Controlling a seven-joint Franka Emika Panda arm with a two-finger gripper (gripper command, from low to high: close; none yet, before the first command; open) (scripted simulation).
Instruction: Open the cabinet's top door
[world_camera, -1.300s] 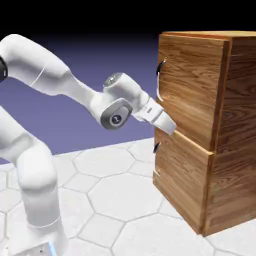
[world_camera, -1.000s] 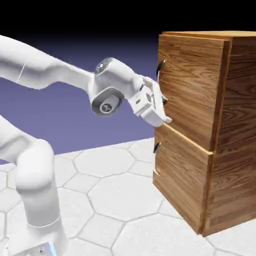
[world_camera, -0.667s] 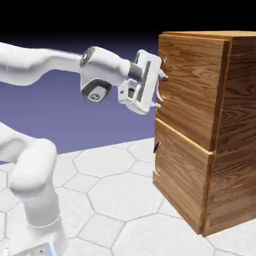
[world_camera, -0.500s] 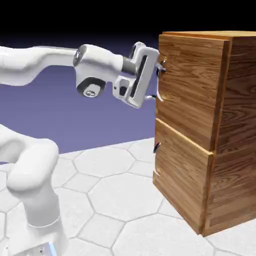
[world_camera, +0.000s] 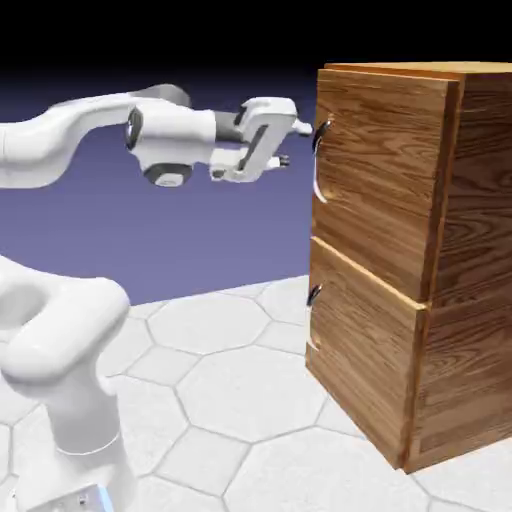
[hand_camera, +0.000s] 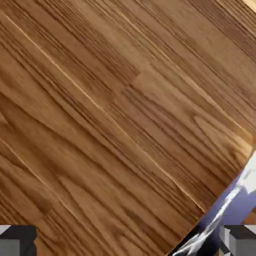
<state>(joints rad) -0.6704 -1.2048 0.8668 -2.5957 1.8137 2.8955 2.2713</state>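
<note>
The big brown cabinet (world_camera: 415, 250) stands on the white floor (world_camera: 230, 400) at the right side of the exterior view, and it looks about as tall as the arm. Its top door (world_camera: 375, 165) is the upper wood panel, and it looks shut, lying flat against the box. A thin curved handle (world_camera: 319, 160) sits at the door's left edge. Below it is the lower panel (world_camera: 360, 360) with its own small handle (world_camera: 313, 294). The white arm (world_camera: 70, 150) reaches across from the left, up high. The claw (world_camera: 290, 143) points at the cabinet, level with the top of the handle and just beside it. Its two fingers (world_camera: 298, 126) are spread wide apart and pinch nothing. From this side a small gap shows between the fingers and the handle. The hand view shows what the outside camera cannot. It is filled with slanted wood grain from the top door (hand_camera: 115, 110), very close up. A shiny piece of the handle (hand_camera: 220, 215) crosses the lower right corner, next to one grey fingertip (hand_camera: 239, 240). The other fingertip (hand_camera: 17, 240) sits far off in the lower left corner. The hand view does not show the floor, the arm or the lower panel at all.
</note>
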